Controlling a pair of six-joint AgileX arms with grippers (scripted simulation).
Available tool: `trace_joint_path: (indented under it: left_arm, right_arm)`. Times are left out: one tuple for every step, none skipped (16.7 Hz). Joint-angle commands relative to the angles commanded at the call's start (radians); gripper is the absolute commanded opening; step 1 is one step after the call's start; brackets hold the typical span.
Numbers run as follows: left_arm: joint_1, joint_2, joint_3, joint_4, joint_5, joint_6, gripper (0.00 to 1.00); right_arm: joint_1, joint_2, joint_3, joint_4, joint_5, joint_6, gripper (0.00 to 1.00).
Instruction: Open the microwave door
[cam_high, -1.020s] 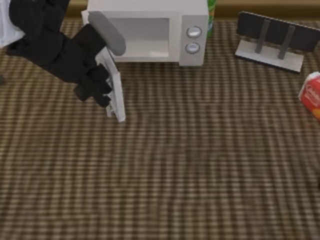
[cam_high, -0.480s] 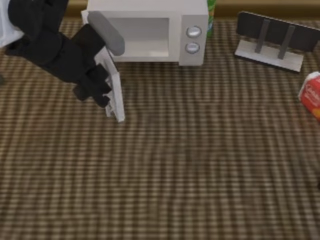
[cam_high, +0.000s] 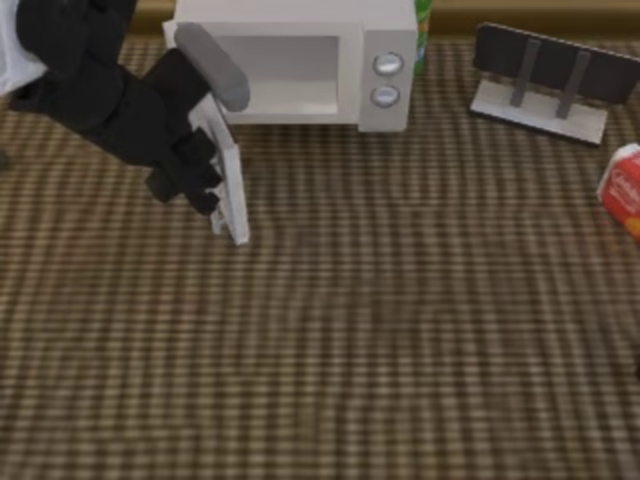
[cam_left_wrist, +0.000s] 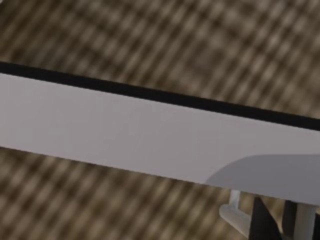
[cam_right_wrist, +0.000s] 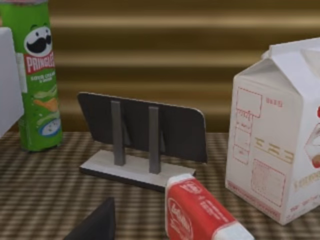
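The white microwave stands at the back of the table, left of centre, with two silver knobs on its right panel. The microwave door is swung out toward the front, and the white cavity shows. My left gripper is at the door's outer edge, shut on the door handle. In the left wrist view the door's white edge fills the middle. My right gripper is out of the top view; a dark part of it shows in the right wrist view.
A dark slatted rack on a grey base stands at the back right. A red carton lies at the right edge, with a white milk carton beside it. A green Pringles can stands behind the microwave's right side.
The door has edged slightly wider, its free end drifting left with my left gripper. Nothing else has moved.
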Motion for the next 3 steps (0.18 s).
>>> trace_joint_path:
  left_arm:
    - [0.000, 0.000, 0.000, 0.000, 0.000, 0.000, 0.00]
    - [0.000, 0.000, 0.000, 0.000, 0.000, 0.000, 0.00]
    - [0.000, 0.000, 0.000, 0.000, 0.000, 0.000, 0.00]
  right_arm:
    - [0.000, 0.000, 0.000, 0.000, 0.000, 0.000, 1.00]
    - [0.000, 0.000, 0.000, 0.000, 0.000, 0.000, 1.00]
    - [0.000, 0.000, 0.000, 0.000, 0.000, 0.000, 1.00]
